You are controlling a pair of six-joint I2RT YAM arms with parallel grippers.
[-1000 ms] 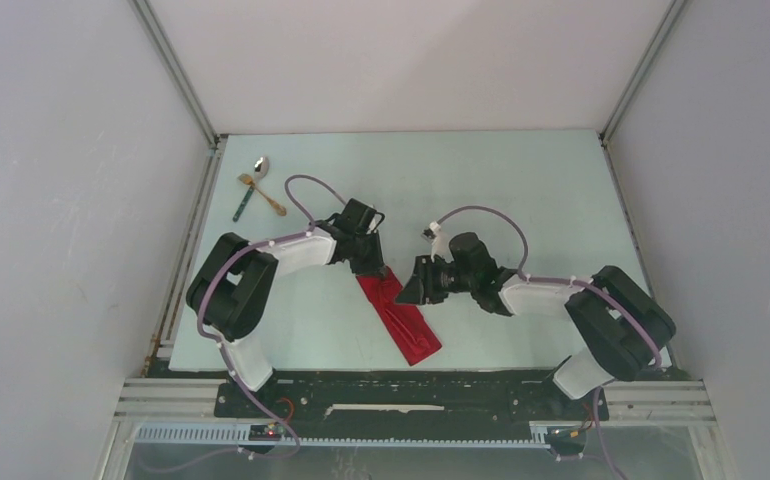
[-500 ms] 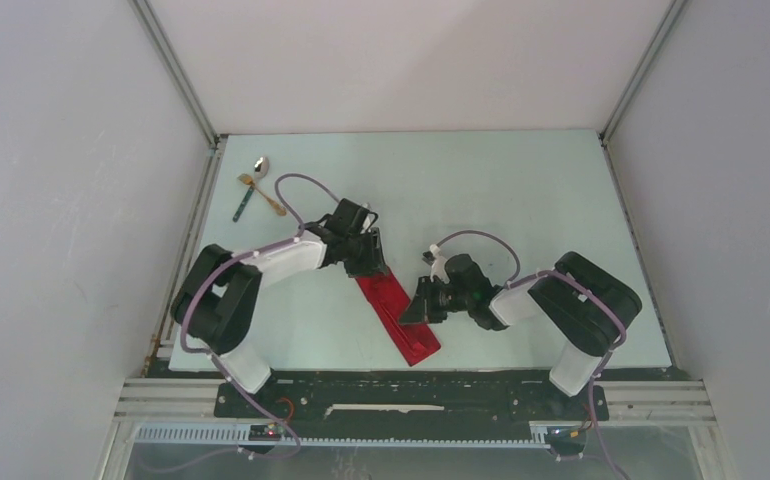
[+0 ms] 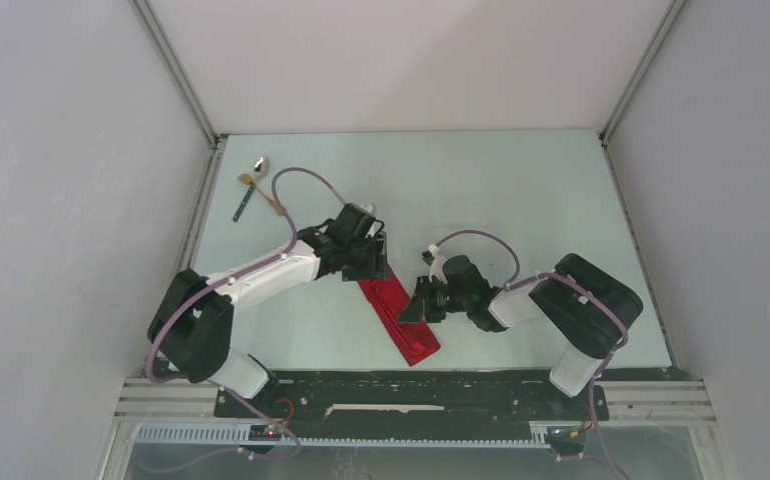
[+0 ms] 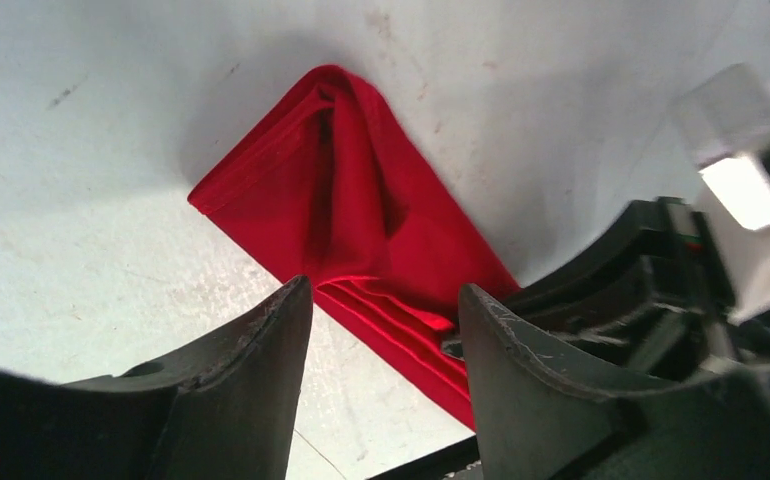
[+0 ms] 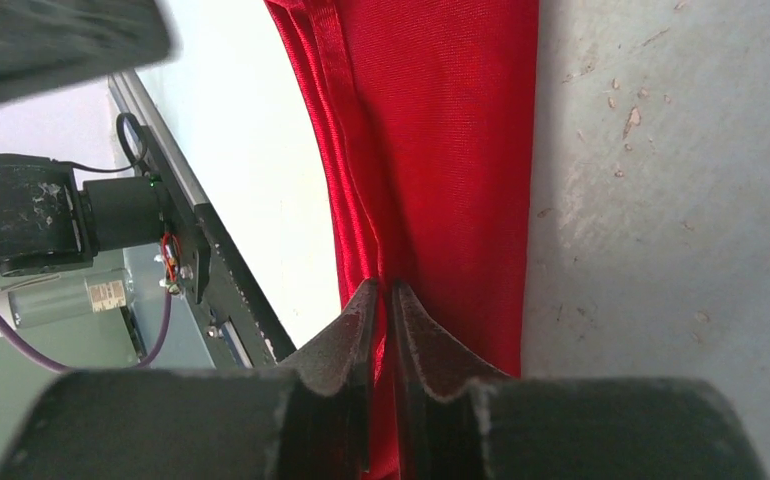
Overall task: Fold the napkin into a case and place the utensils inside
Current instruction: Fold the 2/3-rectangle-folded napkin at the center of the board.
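The red napkin lies as a narrow folded case [image 3: 408, 328] on the table, running diagonally toward the near edge. My left gripper [image 3: 371, 268] is open over its far end; in the left wrist view [image 4: 383, 290] the case [image 4: 361, 220] lies between and beyond the spread jaws. My right gripper [image 3: 414, 305] is at the case's right edge near its middle; in the right wrist view [image 5: 383, 288] it is shut on a fold of the red cloth [image 5: 441, 150]. The teal-handled silver spoon [image 3: 259, 163] and gold fork [image 3: 253, 181] lie at the far left.
The pale table [image 3: 521, 190] is boxed in by white walls on three sides. A black rail [image 3: 411, 395] runs along the near edge, also seen in the right wrist view [image 5: 191, 260]. The left arm's purple cable [image 3: 296, 180] loops near the utensils.
The right arm has drawn back and lowered toward the near edge, its gripper moving down along the case. The left arm has lifted, its gripper staying over the case's far end.
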